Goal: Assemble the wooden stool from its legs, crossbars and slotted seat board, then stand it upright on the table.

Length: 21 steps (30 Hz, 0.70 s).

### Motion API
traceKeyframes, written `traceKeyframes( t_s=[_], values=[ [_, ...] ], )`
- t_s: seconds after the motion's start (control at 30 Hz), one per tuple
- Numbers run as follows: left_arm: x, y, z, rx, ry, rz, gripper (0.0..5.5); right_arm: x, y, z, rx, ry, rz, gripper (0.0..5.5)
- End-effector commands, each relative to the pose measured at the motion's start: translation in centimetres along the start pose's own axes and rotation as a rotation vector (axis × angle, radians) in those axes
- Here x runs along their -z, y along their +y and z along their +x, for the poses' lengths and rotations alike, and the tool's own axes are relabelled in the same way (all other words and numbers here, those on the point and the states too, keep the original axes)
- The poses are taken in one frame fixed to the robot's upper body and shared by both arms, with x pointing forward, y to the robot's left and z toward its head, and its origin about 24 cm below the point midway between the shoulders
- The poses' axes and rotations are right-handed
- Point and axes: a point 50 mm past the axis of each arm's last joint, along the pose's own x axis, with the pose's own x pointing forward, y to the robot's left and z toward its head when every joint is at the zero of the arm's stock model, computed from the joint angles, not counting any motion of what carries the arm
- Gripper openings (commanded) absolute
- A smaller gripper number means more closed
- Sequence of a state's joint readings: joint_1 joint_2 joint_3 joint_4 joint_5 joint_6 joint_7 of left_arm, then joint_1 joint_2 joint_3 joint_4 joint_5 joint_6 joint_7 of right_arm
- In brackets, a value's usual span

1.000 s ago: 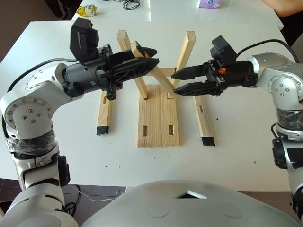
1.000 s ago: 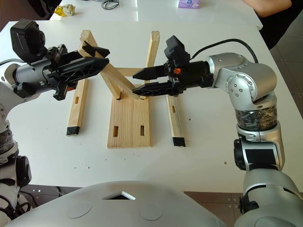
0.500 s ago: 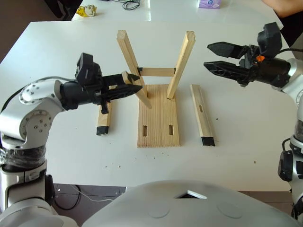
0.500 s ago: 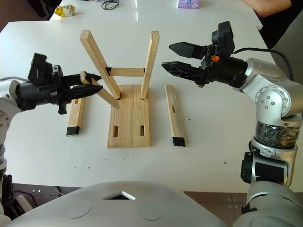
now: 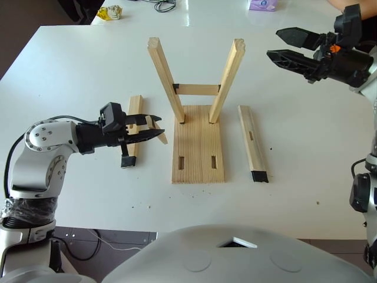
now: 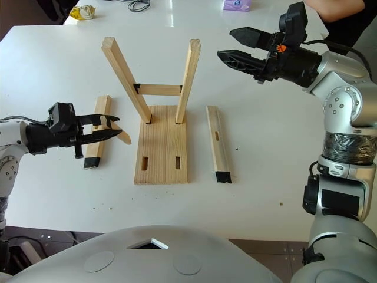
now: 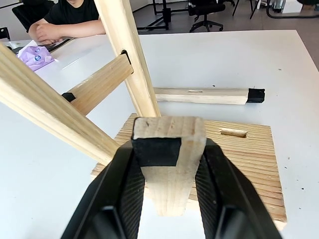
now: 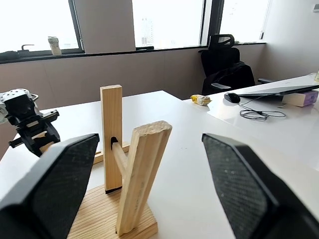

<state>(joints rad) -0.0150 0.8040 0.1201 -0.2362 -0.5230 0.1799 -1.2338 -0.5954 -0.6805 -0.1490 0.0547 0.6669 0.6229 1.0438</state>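
The slotted seat board [image 5: 197, 154] lies flat at the table's centre. Two legs [image 5: 166, 79] [image 5: 227, 76] stand in its far slots, leaning apart, joined by a crossbar [image 5: 197, 89]. One loose leg [image 5: 252, 142] lies to the right of the board, another [image 5: 133, 124] to the left. My left gripper [image 5: 155, 126] hovers low over that left leg, shut on a short crossbar [image 7: 168, 167] between its fingers [image 7: 127, 186]. My right gripper [image 5: 287, 46] hangs open, high over the far right, with nothing between its wide-spread fingers [image 8: 62, 186].
Two near slots [image 5: 197, 161] in the seat board hold nothing. A second white table behind carries a yellow wrapper [image 5: 109, 12], cables [image 5: 162, 5] and a purple pack [image 5: 261, 5]. Bare tabletop [image 5: 76, 65] stretches on both sides and in front.
My left gripper has carried the short crossbar down and to the left, away from the standing legs. My right gripper, open, has drawn back up and to the far right.
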Motion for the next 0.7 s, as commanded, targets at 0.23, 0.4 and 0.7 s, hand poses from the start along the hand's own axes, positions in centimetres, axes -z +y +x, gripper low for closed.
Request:
traceKeyframes(
  t_s=[0.23, 0.4, 0.7],
  values=[
    [1.3, 2.6, -4.9, -0.097, 0.153, 0.071, 1.32, 0.6, 0.3, 0.0, 0.068, -0.046, -0.027, 3.81],
    [0.7, 4.5, -6.5, -0.146, 0.182, 0.117, 1.32, 1.2, 0.8, 0.3, 0.097, -0.073, -0.023, 3.81],
    [1.0, 6.1, -7.4, -0.152, 0.209, 0.129, 1.32, 1.7, 1.1, 0.5, 0.129, -0.121, -0.025, 3.81]
  ],
)
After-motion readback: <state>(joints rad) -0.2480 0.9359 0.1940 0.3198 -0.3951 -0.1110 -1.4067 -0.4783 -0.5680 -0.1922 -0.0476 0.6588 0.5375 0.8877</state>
